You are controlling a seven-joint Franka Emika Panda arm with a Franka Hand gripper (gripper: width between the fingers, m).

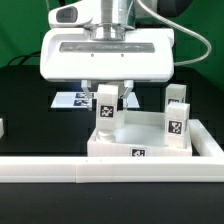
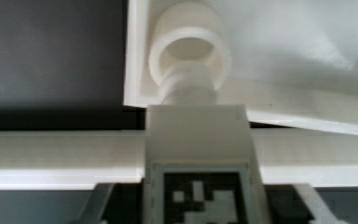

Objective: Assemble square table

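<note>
My gripper is shut on a white tagged leg block, held upright over the left part of the white square tabletop. In the wrist view the leg runs out from between the dark fingers. Its rounded end sits at a corner of the tabletop. Whether it touches the corner hole I cannot tell. Another tagged leg block stands upright on the tabletop's right side in the exterior view.
The long white border rail runs along the front, just before the tabletop, and shows in the wrist view as a pale band. The marker board lies behind on the black table. A small white piece sits at the exterior view's left edge.
</note>
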